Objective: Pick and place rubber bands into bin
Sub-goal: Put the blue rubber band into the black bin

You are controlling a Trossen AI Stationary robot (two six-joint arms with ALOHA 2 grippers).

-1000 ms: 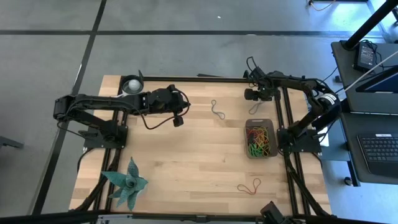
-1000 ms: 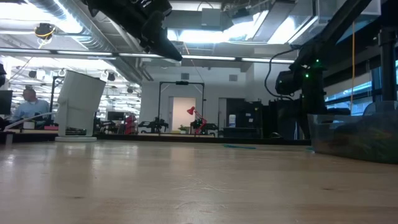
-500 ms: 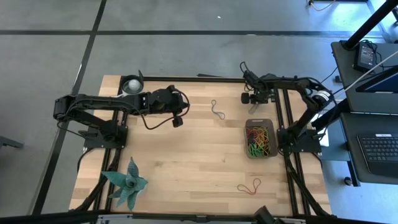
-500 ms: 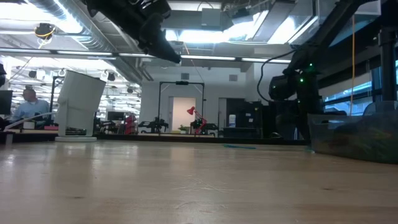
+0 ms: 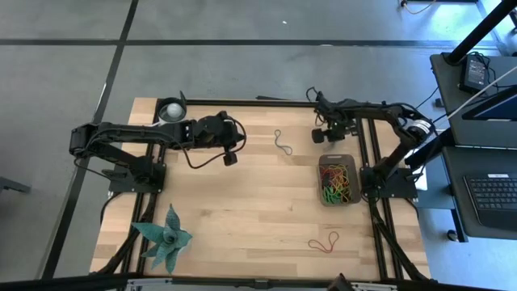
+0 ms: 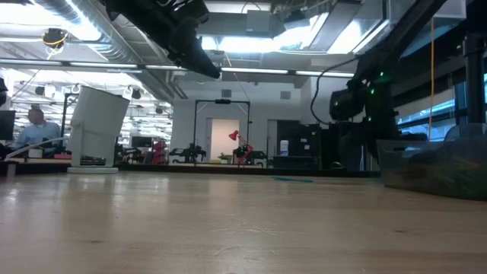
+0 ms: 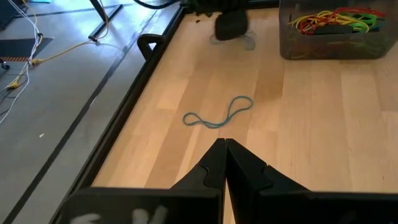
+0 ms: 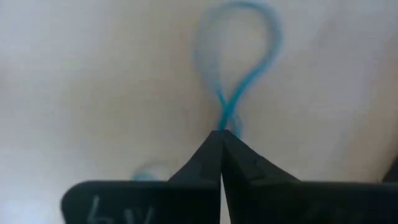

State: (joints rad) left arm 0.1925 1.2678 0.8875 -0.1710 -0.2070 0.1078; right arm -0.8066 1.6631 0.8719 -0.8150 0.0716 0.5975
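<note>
My right gripper [image 5: 319,136] stands at the table's far right, just beyond the bin [image 5: 322,158], pointing down and shut on a blue rubber band [image 8: 239,56]. The dark grey bin holds several red, yellow and green rubber bands [image 5: 337,182]. Another blue band [image 5: 281,143] lies flat on the wood between the arms. A red band [image 5: 323,242] lies near the front edge. My left gripper [image 7: 224,146] hangs shut above the table, left of the middle, with nothing in it. My right gripper pinches the blue rubber band between its two fingertips where the band's strands cross [image 8: 224,118]. The fingers come from above, pointing down. One loop of the band [image 8: 242,37] lies flat on the wood beyond the fingertips.
A white ball in a black round cup [image 5: 170,109] stands at the far left corner. A teal spiky plant-like piece [image 5: 164,238] lies at the near left. Black frame rails [image 5: 373,162] run along the table's right side. Bare wood spreads across the middle.
My right gripper has moved toward the table's left and near edges and a little down, away from the far right corner, and has shut at the blue band on the table. My left arm has kept still.
</note>
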